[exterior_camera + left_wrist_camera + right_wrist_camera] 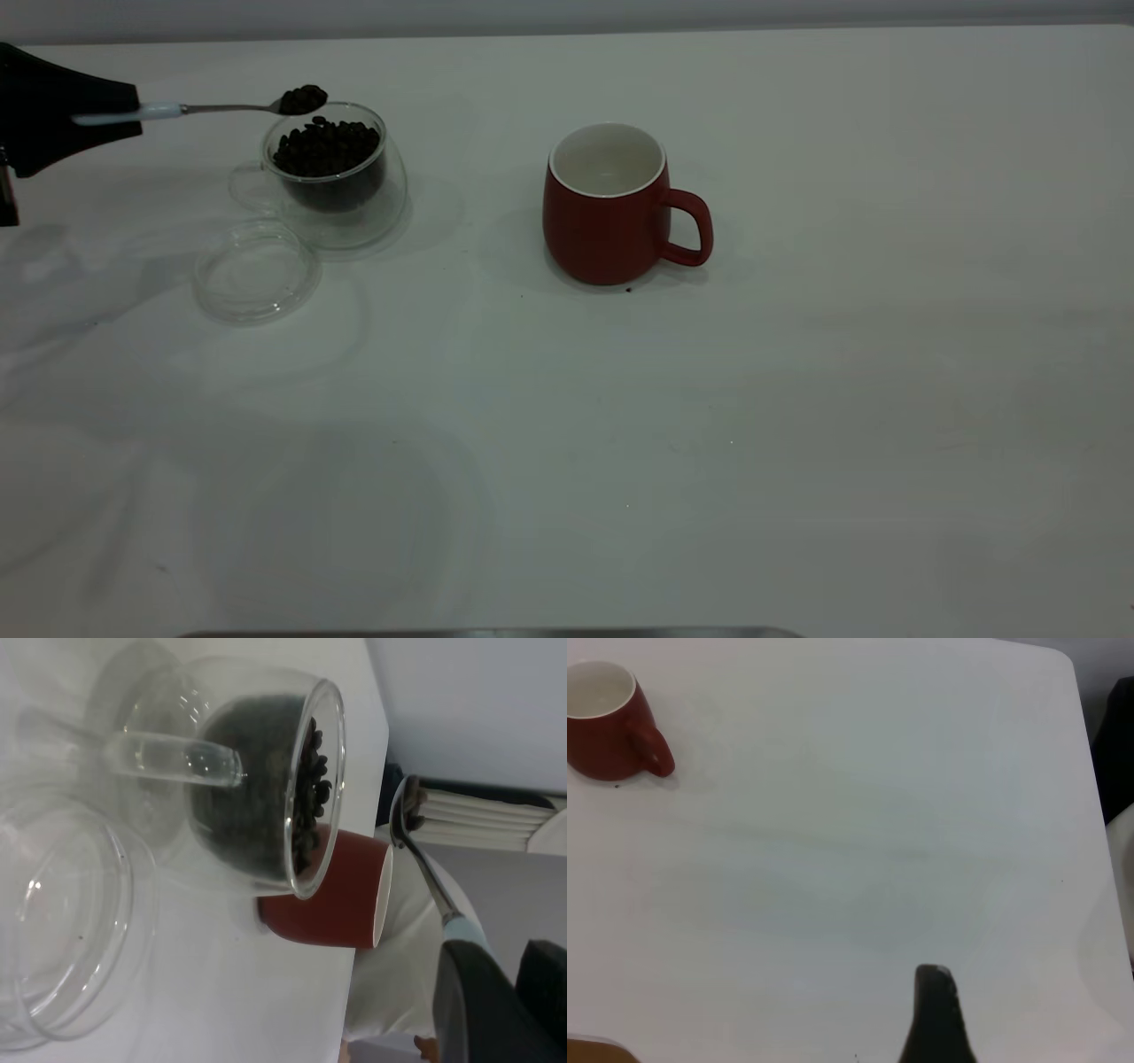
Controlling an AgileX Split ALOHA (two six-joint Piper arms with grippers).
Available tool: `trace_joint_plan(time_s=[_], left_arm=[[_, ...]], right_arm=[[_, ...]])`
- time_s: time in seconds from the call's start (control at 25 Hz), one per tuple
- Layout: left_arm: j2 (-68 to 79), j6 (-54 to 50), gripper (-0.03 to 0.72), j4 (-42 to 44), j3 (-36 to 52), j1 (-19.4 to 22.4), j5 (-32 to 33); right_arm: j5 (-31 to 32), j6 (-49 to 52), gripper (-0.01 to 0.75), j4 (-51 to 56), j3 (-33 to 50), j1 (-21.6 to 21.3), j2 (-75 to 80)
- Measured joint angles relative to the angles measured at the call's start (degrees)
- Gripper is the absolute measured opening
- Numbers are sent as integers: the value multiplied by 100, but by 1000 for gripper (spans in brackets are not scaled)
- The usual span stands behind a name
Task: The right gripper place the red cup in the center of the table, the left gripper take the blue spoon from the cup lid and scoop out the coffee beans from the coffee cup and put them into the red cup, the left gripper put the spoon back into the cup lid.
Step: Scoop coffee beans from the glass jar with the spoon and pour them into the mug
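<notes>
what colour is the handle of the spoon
Pale light blue; the blue spoon handle shows best in the exterior view.

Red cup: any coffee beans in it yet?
No. In the exterior view the red cup shows only its bare white inside, while the blue spoon holds its beans over the coffee cup.

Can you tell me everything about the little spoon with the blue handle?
The small teaspoon with a shiny metal bowl and pale blue handle is held nearly level by the black left gripper, which is shut on its handle. Its bowl carries a heap of dark coffee beans and hovers over the far rim of the clear glass coffee cup.
</notes>
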Motion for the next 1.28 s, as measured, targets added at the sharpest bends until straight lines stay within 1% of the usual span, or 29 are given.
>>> trace_joint_plan(time_s=[0.12,0.4,0.84,1.28], left_arm=[[0,-12,120,0,0,-143,0],[0,-133,120,-17,0,-640,2],[0,-151,120,-700,0,-1485,2],[0,-158,120,-931,0,-2202,7]], right_arm=[[0,0,587,0,0,0,0],[0,0,587,0,0,0,0],[0,0,587,0,0,0,0],[0,0,587,0,0,0,0]])
